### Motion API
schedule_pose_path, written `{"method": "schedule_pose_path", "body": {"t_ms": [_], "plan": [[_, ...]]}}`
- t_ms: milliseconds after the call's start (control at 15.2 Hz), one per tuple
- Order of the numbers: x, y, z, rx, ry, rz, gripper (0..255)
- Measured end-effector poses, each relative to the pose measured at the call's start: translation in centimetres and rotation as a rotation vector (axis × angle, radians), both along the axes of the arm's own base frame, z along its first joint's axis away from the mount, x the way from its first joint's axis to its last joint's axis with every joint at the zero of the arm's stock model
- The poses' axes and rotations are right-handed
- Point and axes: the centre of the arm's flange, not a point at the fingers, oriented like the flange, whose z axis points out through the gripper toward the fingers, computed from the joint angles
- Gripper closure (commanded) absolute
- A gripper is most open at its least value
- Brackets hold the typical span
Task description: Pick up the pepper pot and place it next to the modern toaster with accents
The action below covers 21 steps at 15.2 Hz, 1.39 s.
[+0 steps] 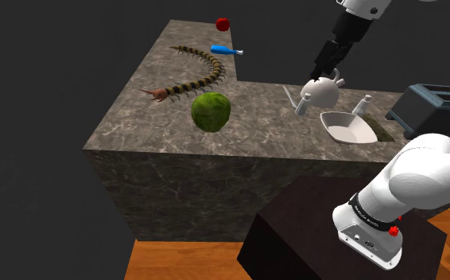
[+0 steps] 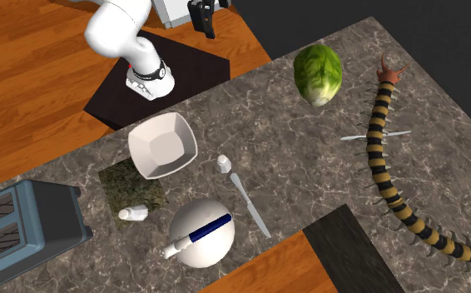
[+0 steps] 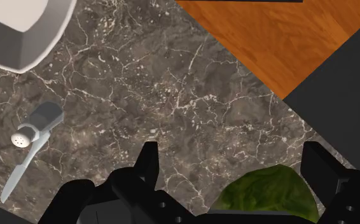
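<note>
The black two-finger gripper [image 3: 233, 158] hangs high over the marbled stone counter [image 3: 172, 95]. Its fingers are spread wide and hold nothing, probably ready to straddle the pot. The green leafy ball [image 3: 264, 194] seen between them lies below on the counter, untouched. Off to one side, the small pale grey pepper pot with a holed cap [image 3: 35, 124] sits just beside a slim knife [image 3: 21, 170], near the white square bowl [image 3: 20, 32]. The grey-blue slotted toaster [image 1: 442, 107] stands well apart from the pot.

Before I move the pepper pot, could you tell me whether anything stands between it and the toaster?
Yes: a second shaker sits on the dark mat between the pepper pot and the toaster; the bowl and teapot flank the path.
</note>
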Motion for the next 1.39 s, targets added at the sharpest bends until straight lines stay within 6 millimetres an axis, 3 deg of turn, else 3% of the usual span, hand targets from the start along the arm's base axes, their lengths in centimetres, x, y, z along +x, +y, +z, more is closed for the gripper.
{"method": "schedule_pose_path", "body": {"t_ms": [132,726,1386], "plan": [[0.3,-0.4,-0.2,0.000,0.002,-0.004,0],[5.6,-8.2,-5.9,-0.004,0.046,-0.080,0],[11.2,-18.8,-12.8,-0.011,0.095,-0.170,0]]}}
